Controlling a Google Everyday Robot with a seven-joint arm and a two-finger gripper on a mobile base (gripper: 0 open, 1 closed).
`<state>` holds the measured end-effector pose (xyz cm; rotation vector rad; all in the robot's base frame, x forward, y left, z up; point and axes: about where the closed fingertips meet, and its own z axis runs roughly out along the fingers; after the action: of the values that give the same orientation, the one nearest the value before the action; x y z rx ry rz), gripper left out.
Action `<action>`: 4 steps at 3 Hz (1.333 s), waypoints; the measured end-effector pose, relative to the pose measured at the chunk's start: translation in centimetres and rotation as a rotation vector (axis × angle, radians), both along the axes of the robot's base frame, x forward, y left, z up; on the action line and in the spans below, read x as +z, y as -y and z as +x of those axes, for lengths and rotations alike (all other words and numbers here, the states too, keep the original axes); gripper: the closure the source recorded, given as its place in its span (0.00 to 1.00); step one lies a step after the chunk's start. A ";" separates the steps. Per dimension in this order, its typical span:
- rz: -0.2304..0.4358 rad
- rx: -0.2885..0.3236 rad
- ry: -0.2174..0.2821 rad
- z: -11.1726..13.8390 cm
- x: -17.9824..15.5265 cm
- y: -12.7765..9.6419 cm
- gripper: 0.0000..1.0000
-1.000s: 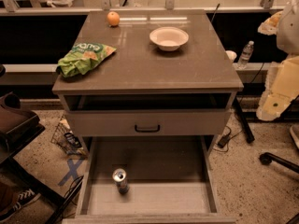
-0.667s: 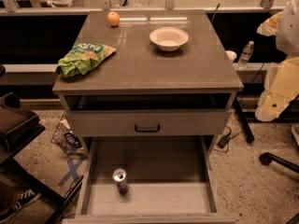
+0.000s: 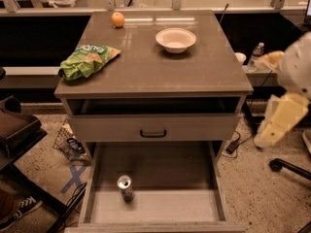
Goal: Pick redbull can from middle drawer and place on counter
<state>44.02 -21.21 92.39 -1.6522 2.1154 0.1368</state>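
The redbull can [image 3: 125,188] stands upright on the floor of the open middle drawer [image 3: 165,171], towards its front left, silver top up. The counter [image 3: 150,67] is the grey-brown top of the cabinet above it. My arm comes in at the right edge as a blurred cream shape, and my gripper [image 3: 278,124] hangs beside the cabinet's right side at about drawer-front height. It is well to the right of the can and above it, and touches nothing.
On the counter are a green chip bag [image 3: 86,59] at the left, an orange [image 3: 117,19] at the back left and a white bowl [image 3: 176,39] at the back middle. A closed drawer front with a black handle [image 3: 153,133] sits above the open drawer. A water bottle [image 3: 256,51] stands behind, at the right.
My arm at the right has dropped lower beside the cabinet and is blurred with motion. The can, drawer and counter objects have not moved.
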 end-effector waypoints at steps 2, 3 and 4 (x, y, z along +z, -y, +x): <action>0.416 0.029 0.077 0.0 -10.7 -0.4 0.00; 0.464 0.106 0.121 -0.6 -11.1 -1.2 0.00; 0.464 0.106 0.121 -0.6 -11.1 -1.2 0.00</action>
<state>43.39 -19.98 81.27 -1.4489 1.7407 0.5067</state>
